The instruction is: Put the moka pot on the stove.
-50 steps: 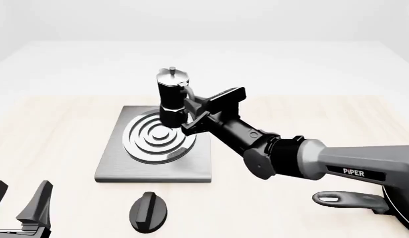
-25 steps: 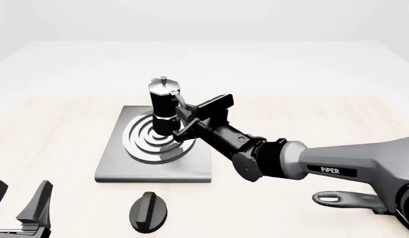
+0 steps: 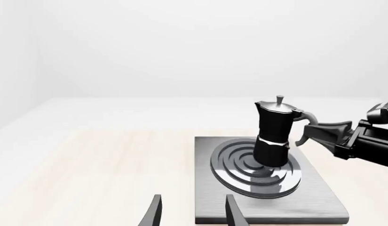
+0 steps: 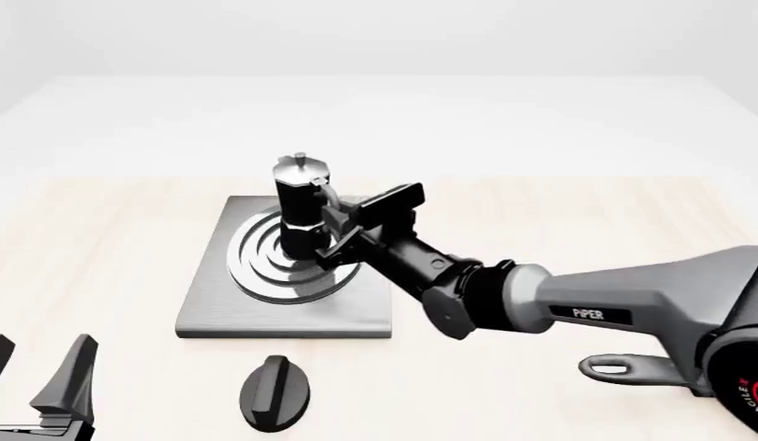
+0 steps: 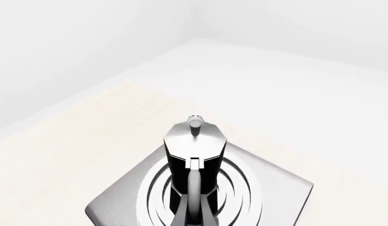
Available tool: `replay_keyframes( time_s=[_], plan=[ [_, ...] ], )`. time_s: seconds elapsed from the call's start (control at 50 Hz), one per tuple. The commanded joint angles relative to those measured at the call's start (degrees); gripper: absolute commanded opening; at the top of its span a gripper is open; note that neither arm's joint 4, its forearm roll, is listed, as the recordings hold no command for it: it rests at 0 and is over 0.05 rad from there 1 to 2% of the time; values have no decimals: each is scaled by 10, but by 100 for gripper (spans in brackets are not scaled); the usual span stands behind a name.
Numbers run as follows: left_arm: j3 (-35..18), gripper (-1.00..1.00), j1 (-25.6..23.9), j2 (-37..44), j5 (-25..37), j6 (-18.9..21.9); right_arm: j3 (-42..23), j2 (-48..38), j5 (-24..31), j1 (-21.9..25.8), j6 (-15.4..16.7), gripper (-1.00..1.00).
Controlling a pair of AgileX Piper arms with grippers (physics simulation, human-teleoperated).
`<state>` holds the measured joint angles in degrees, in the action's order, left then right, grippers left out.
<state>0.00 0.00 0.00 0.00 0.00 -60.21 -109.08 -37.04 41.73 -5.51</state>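
Pot: the pot [image 4: 300, 207] stands upright on the stove's [image 4: 213, 303] burner rings [image 4: 262, 266], over their middle; from the left wrist view its base [image 3: 271, 153] looks seated on the rings, though I cannot tell for sure that it bears on them.
Handle: the pot's side handle [image 4: 333, 204] points toward my right arm.
Right gripper: my right gripper [image 4: 349, 226] is at that handle with its fingers [image 3: 328, 131] either side of it; the grip itself is hidden behind the pot and my wrist, so I cannot tell whether I am pinching it.
Right arm: it reaches in low from the right, forearm [image 4: 624, 303] stretched diagonally across the counter [image 4: 96, 239] toward the stove, wrist angled down at the pot.
Left gripper: my left gripper [image 4: 38, 377] sits at the near left corner, fingers spread, holding nothing, well apart from the stove.
Knob: a black oval knob [image 4: 275, 392] lies on the counter just in front of the stove.
Pan: a pan handle [image 4: 636, 370] shows at the near right, under my right arm.
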Motion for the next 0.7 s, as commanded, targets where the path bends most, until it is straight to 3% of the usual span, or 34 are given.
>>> replay_keyframes(
  time_s=[0.02, 0.7],
  plan=[
    [0, 100, 0, 0, 0, 0, -9, -6, -7, 1, -9, -100],
    [0, 100, 0, 0, 0, 0, -15, -36, -20, 4, -29, -100]
  ],
)
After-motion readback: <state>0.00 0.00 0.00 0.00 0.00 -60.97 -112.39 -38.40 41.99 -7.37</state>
